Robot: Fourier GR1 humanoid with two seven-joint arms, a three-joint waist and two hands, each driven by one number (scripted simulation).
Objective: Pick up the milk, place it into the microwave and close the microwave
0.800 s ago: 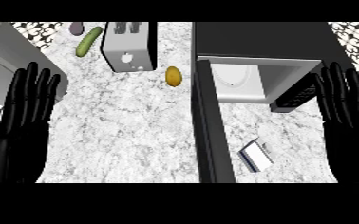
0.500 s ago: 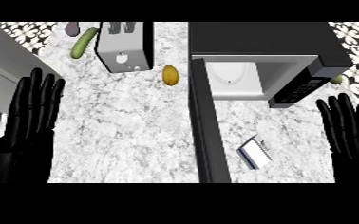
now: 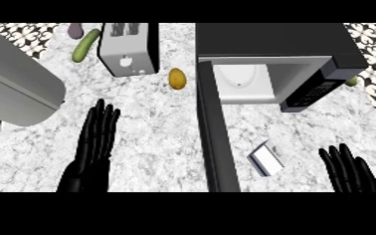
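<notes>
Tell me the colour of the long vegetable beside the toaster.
Green cucumber, head view.

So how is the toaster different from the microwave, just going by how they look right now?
The toaster is the smaller appliance, silver, with slots on top; the microwave is larger, with a dark top and black keypad panel. The toaster has no door, while the microwave's door stands open, showing a white interior. The toaster sits left of the yellow fruit, the microwave right of it. Both stand on the marble counter.

Honestly can't read any text here. The black microwave's (image 3: 279, 50) dark control panel (image 3: 312, 93) only shows tiny pale specks, and the small white milk carton (image 3: 266, 158) looks blank.
</notes>
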